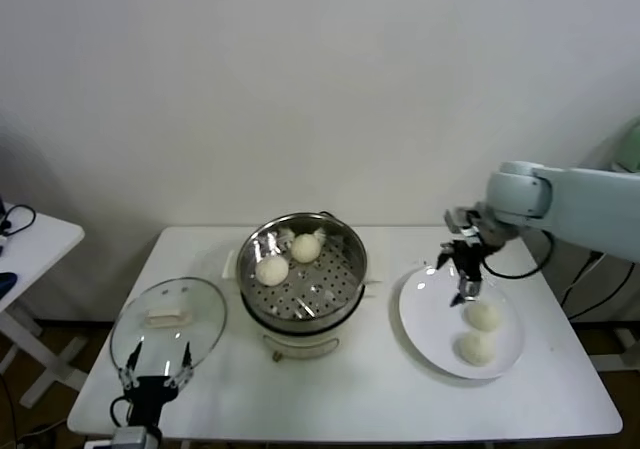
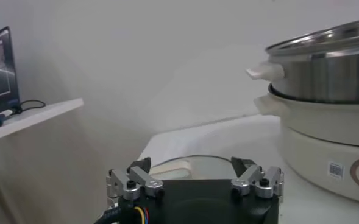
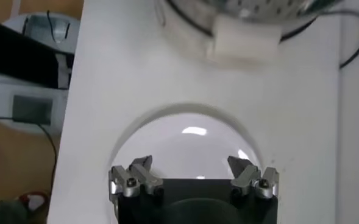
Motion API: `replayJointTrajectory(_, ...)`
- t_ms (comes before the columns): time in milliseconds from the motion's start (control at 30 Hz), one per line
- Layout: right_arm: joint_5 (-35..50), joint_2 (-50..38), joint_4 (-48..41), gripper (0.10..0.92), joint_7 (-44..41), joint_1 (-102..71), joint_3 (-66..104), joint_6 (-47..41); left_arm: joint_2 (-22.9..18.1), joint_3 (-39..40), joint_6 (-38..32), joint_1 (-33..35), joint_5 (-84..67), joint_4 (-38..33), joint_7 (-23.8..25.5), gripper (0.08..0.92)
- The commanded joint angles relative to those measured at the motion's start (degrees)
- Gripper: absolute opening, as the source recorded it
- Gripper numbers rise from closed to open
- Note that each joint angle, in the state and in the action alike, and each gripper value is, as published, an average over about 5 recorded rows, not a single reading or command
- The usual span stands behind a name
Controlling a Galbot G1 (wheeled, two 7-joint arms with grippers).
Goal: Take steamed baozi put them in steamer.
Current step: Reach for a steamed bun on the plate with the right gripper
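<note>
1. While I watch from the head camera, my right gripper (image 1: 466, 281) hangs over the white plate (image 1: 425, 314) on the right side of the table (image 1: 400, 409), its fingers spread wide and holding nothing.
2. Two steamed baozi (image 1: 483, 315) lie on that plate, one just beside the other; the nearer-to-gripper one sits just below the fingertips, and I cannot tell whether they touch it.
3. Two more buns (image 1: 272, 270) already rest on the perforated tray inside the steamer (image 1: 345, 244), toward its far left part, close together.
4. From the right wrist camera I see the open fingers (image 3: 139, 173) above the bare plate surface (image 3: 191, 146), with a cream handle of the steamer (image 3: 243, 39) beyond the plate's rim.
5. My left gripper (image 1: 157, 369) sits parked at the near left edge of the table, fingers spread, empty, next to the glass lid (image 1: 170, 324) lying flat.
6. From the left wrist camera the steamer (image 2: 331, 73) stands well off to one side of those open fingers (image 2: 136, 179).
</note>
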Motion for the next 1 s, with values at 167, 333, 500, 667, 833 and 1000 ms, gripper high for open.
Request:
replayJointTrajectory(167, -10.83, -6.21, -1.09, 0.823, -1.82, -10.37, 2.32, 2.46, -0.36, -0.07, -0.08, 0.09, 0.16, 0.37, -0.06, 0.823)
replayJointTrajectory(333, -12.61, -6.10, -1.93, 0.823, -1.43, -14.15, 4.75, 2.57, -0.52, -0.16, -0.08, 0.09, 0.24, 0.47, -0.08, 0.823)
replayJointTrajectory(500, -13.43, -5.71, -2.63, 0.823, -0.63, -17.05, 7.66, 2.36, -0.56, -0.18, -0.08, 0.10, 0.33, 0.53, -0.08, 0.823)
replayJointTrajectory(667, -15.14, -5.42, -3.06, 0.823, 0.41, -19.74, 10.37, 2.14, -0.61, -0.07, -0.08, 0.00, 0.42, 0.62, -0.08, 0.823)
replayJointTrajectory(833, -16.09, -5.25, -3.05, 0.823, 1.15, -21.02, 11.50, 1.79, -0.56, -0.09, -0.13, 0.05, 0.43, 0.61, -0.10, 0.823)
replayJointTrajectory(1000, -16.54, -4.85, -3.36, 0.823, 2.28, -22.07, 12.53, 1.31, -0.49, -0.08, -0.20, 0.10, 0.40, 0.63, -0.14, 0.823)
